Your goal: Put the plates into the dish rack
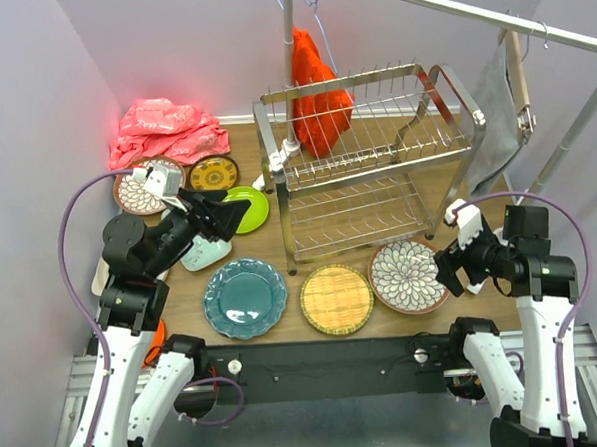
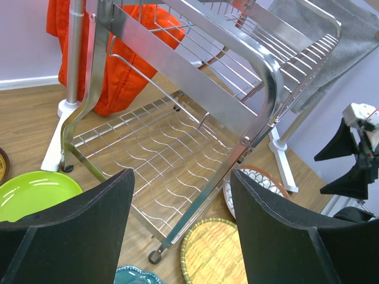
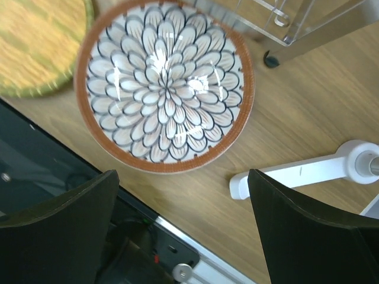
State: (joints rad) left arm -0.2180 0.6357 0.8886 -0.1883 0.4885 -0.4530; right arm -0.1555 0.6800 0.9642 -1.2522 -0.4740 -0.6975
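item: petal plate point(image 3: 169, 94). lies flat on the table point(image 3: 296, 136), near right, in front of the rack point(image 2: 195, 71). i judge it glazed, stiff, slippery and breakable; i'd pinch the brown rim. right claw point(image 3: 183, 207) spread, empty, by its right edge. left claw point(image 2: 183, 225) spread, empty, facing the rack.

1. Top cam sits high above and behind both arm bases. It looks down and forward over the whole table point(image 1: 246, 141), near edge to back wall, so it's the widest view.
2. Left wrist cam peeks out through the left gripper point(image 2: 182, 173), aimed low across the table toward its right side, pretty close to the dish rack point(image 2: 177, 62).
3. Right wrist cam points almost straight down, close over the petal plate point(image 3: 166, 83) by the table's near edge.
4. Overlap: all three catch that petal plate and the woven-yellow plate point(image 3: 41, 41). The left wrist cam also sees the right gripper point(image 2: 320, 175).
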